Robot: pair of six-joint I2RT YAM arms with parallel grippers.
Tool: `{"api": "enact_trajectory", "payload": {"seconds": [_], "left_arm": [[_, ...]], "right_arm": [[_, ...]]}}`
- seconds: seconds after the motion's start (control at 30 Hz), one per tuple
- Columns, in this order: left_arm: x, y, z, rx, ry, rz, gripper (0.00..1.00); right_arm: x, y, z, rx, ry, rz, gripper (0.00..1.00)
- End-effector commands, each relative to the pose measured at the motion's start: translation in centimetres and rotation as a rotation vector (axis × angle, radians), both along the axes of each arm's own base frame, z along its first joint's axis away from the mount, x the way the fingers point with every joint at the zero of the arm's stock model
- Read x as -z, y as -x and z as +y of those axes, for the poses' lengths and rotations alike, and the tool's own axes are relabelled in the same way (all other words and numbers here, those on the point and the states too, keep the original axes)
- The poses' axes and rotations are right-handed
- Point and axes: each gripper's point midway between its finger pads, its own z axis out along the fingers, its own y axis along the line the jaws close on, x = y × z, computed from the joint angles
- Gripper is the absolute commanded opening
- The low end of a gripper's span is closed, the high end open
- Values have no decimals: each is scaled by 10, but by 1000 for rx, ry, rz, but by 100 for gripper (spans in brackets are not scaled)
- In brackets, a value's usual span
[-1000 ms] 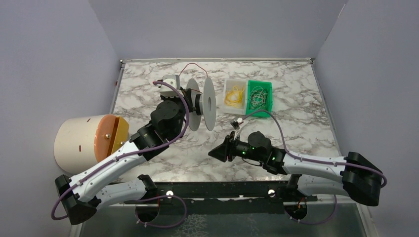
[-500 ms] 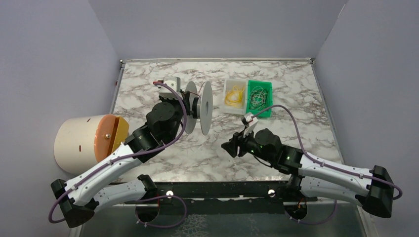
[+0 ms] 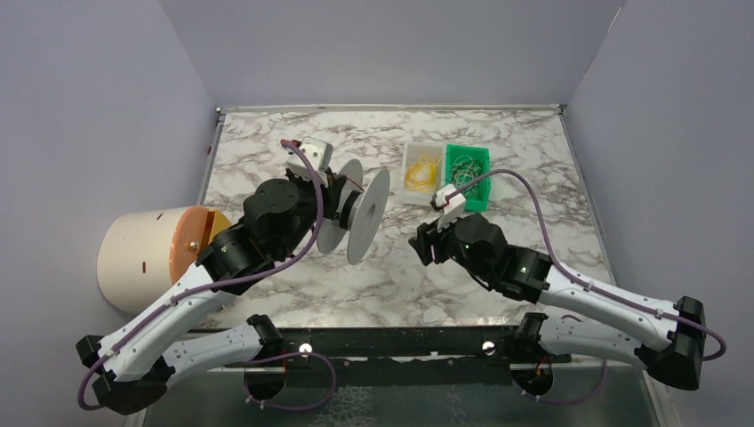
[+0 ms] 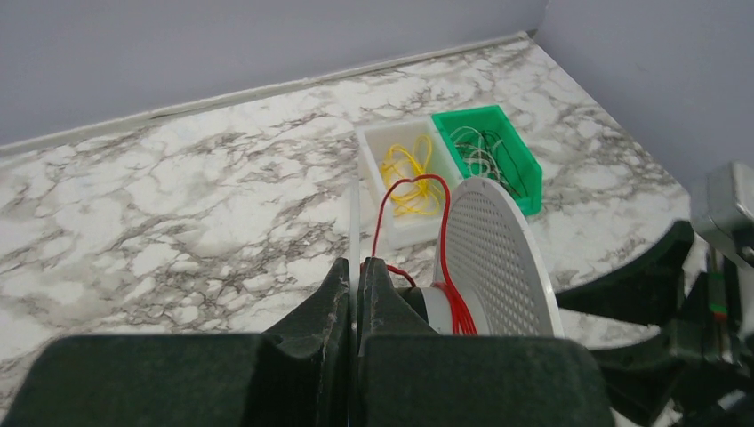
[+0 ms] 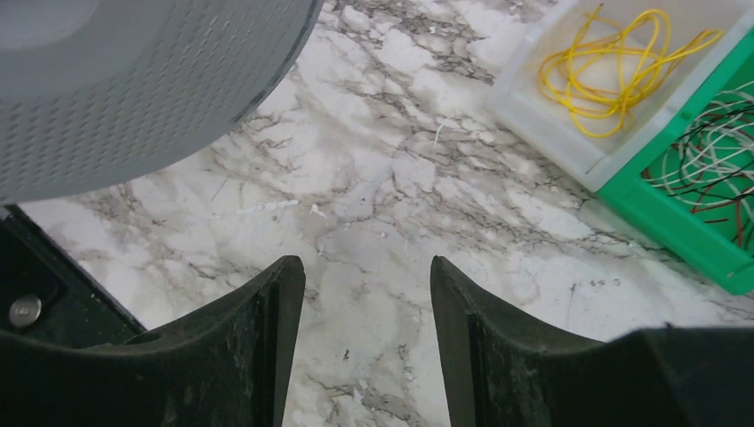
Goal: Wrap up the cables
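Found left tool (image 4: 354,277) clenched on the thin near flange (image 4: 355,213) of the spool (image 4: 498,245), tilted in top view. Saw red wire (image 4: 459,311) wound around its middle, one loop rising, plainly only from left wrist. Found right tool (image 5: 367,294) released, empty, above the worktop (image 5: 373,196).

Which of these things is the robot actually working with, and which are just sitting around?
In use: red wire, spool, left gripper clamped on the spool, right gripper open nearby.
Lying about: white bin of yellow wires, green bin of wires, cream drum.
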Motion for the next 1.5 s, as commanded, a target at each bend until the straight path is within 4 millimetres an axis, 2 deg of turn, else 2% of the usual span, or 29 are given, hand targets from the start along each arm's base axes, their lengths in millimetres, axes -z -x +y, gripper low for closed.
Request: {"api": "enact_trajectory", "payload": {"seconds": [0.0,0.2,0.37,0.6,0.73,0.9,1.1,1.2,1.23,1.47], "left_arm": [[-18,32,-19,251,-54,-34,0],[-1,53,-28,411,-170,3,0],[12,70,-38,541,-220,42,0],[19,86,-47,656,-244,66,0],[18,92,-49,695,-251,77,0],[12,98,-53,735,-235,78,0],[3,106,-60,783,-193,84,0],[-4,108,-61,785,-165,73,0],[-19,110,-60,786,-140,43,0],[-51,121,-60,813,-48,-12,0]], "right_arm": [[-9,-17,-8,3,65,-22,59],[-6,-30,-7,-58,-1,46,61],[3,-26,1,-154,-107,122,62],[22,-1,15,-311,-198,208,64],[30,13,15,-363,-232,229,65],[33,34,16,-442,-304,225,66],[12,53,23,-545,-465,154,67],[4,56,22,-552,-527,119,67],[1,56,21,-545,-545,107,67],[-16,56,10,-482,-686,26,67]]}}
